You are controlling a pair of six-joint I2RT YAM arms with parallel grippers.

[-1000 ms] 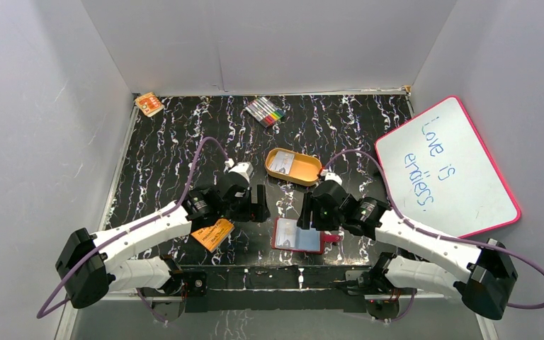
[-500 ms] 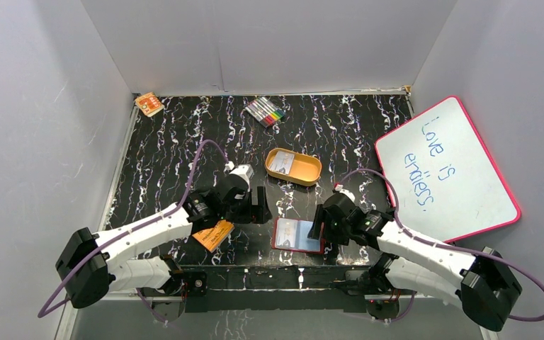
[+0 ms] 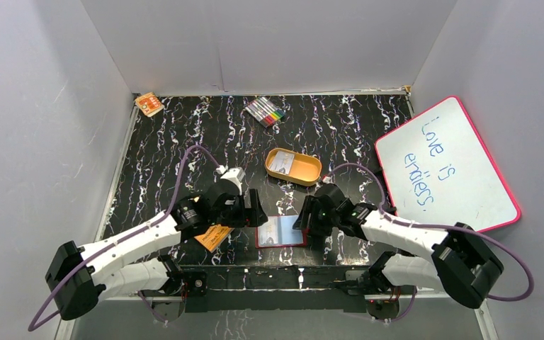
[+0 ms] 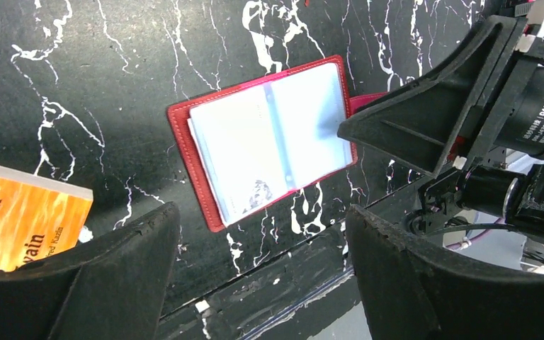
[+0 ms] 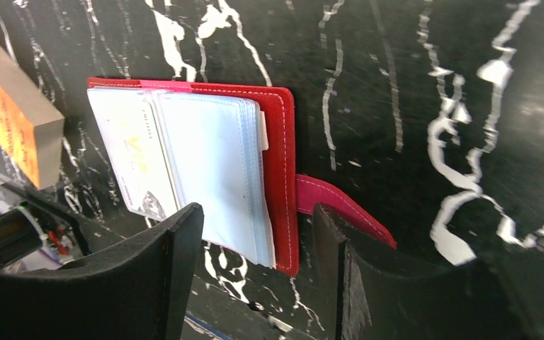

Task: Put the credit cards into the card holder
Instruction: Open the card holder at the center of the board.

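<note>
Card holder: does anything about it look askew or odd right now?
Only a little. The card holder lies open, slightly skewed to the front edge of the table. Its snap tab pokes out beside a finger of the open right pincer. The clear pocket pages lie flat. No damage shows.

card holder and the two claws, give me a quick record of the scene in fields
card holder: open flat on the table, clear pockets up, between the two claws
card in holder: pale, showing in one pocket
left claw: open, holding nothing, over the holder's back left corner
right claw: open, over the holder's tab side
tin: behind the holder, apart from it
card in tin: pale, lying inside
orange booklet: beside the left claw, apart from the holder
</note>
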